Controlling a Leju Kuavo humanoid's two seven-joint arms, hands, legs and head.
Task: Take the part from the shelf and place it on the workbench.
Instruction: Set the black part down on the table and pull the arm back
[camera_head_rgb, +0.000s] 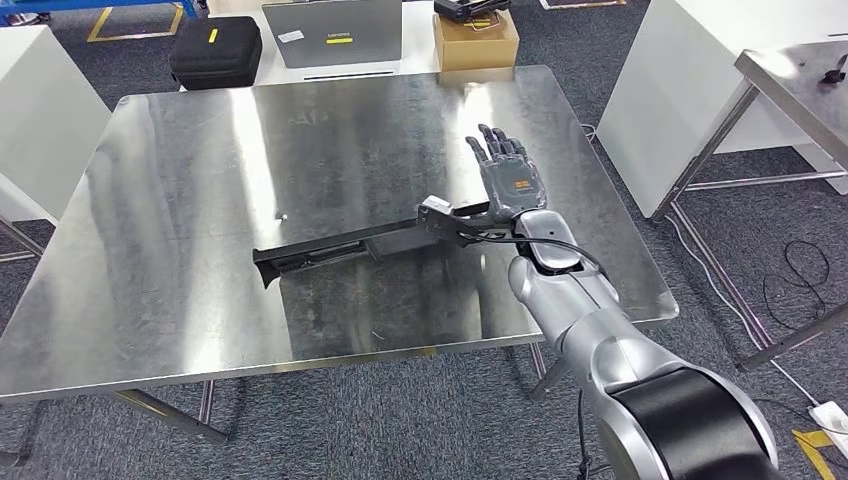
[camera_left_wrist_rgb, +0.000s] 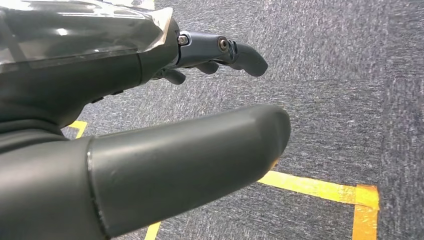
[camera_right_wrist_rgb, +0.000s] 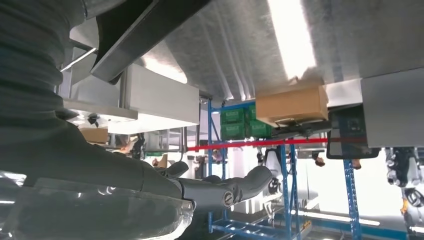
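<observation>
Part (camera_head_rgb: 345, 250) is tilted over worktop (camera_head_rgb: 180, 200), mid-surface. Your right hand (camera_head_rgb: 508, 178) just beside part's end, fingers (camera_head_rgb: 497, 143) spread, empty. Left hand (camera_left_wrist_rgb: 150, 150) hangs, fingers loose. Placement not done yet.

Long black part (camera_head_rgb: 345, 247), tilted over steel workbench (camera_head_rgb: 180, 200)

Right end of the long black part (camera_head_rgb: 350, 246) is visible beside the right hand (camera_head_rgb: 508, 178) and wrist; contact there unclear. Steel workbench (camera_head_rgb: 180, 180) near legs mostly hidden under its top. Black case (camera_head_rgb: 214, 50) and cardboard box (camera_head_rgb: 476, 38) beyond workbench's far edge.
</observation>
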